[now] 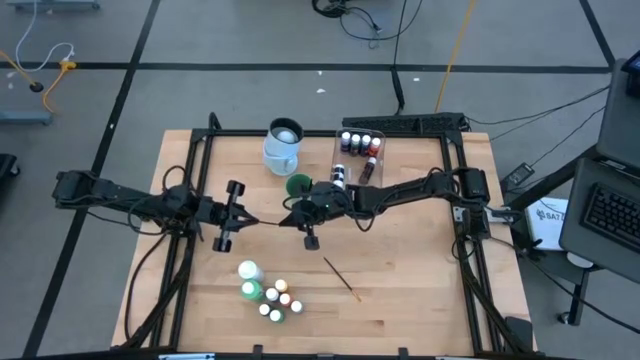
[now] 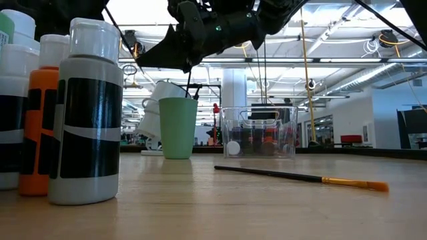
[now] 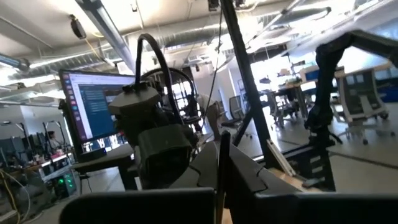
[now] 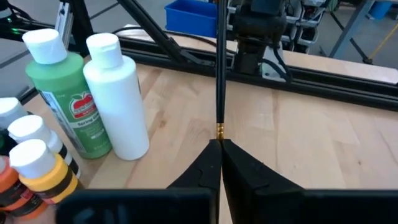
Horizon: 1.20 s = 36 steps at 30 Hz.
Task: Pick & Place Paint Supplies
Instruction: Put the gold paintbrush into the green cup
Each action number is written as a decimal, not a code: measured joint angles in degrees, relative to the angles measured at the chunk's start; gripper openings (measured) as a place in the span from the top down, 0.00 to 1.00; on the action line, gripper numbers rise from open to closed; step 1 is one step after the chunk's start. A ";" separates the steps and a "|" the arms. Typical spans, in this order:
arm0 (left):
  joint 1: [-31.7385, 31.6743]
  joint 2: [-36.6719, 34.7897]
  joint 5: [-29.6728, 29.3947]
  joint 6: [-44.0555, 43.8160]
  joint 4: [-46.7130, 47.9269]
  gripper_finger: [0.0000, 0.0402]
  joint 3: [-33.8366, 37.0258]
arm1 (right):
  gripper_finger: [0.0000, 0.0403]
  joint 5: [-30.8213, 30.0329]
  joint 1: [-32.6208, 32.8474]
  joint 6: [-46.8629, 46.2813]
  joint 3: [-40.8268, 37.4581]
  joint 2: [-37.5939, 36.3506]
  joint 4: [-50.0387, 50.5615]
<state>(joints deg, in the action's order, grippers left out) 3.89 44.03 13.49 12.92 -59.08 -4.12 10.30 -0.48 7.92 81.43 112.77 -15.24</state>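
Black in the handle, one brush (image 4: 219,74) spans the worktop's middle, clenched at either end by the right gripper (image 4: 219,144) and the left gripper (image 3: 221,148). A second brush (image 1: 341,277) lies toward the front edge, near a white bottle (image 4: 118,99), a green bottle (image 4: 62,99) and about six small bottles (image 1: 285,299). The worktop (image 1: 400,300) is pale wood, and an open workshop lies beyond it.

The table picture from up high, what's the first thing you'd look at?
Your eye goes to the middle of the table, where the left gripper and the right gripper meet, both shut on one thin brush held between them. Next come the bunch of little paint bottles near the front edge, with another brush lying flat beside them. At the back stand a pale-blue jug, a green cup and a clear tub with bottles inside.
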 joint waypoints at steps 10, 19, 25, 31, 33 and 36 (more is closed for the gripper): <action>0.10 -0.02 -1.35 1.86 2.02 1.00 0.00 | 0.74 -11.64 3.08 0.54 -1.20 -6.59 8.73; 0.01 -0.05 -4.41 1.84 2.33 1.00 0.00 | 0.73 -23.82 11.15 0.51 -19.50 -32.60 5.12; -0.01 -0.04 -11.67 -0.04 2.33 1.00 0.00 | 0.98 -26.27 17.46 -2.64 -44.92 -47.63 -11.47; -0.57 0.11 -20.46 1.14 1.87 1.00 -2.36 | 0.99 -28.48 18.46 -0.25 -60.52 -52.48 -29.46; -1.82 1.34 -22.59 0.95 4.94 1.00 -6.15 | 1.00 -28.36 17.82 1.43 -62.12 -52.32 -32.92; -3.47 5.28 -20.90 0.91 15.88 1.00 -14.93 | 0.99 -28.35 16.94 4.17 -63.56 -51.00 -34.02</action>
<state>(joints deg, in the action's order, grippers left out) 0.42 49.31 -7.41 13.84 -43.20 -19.05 -18.05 16.46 12.09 17.87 61.77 -49.26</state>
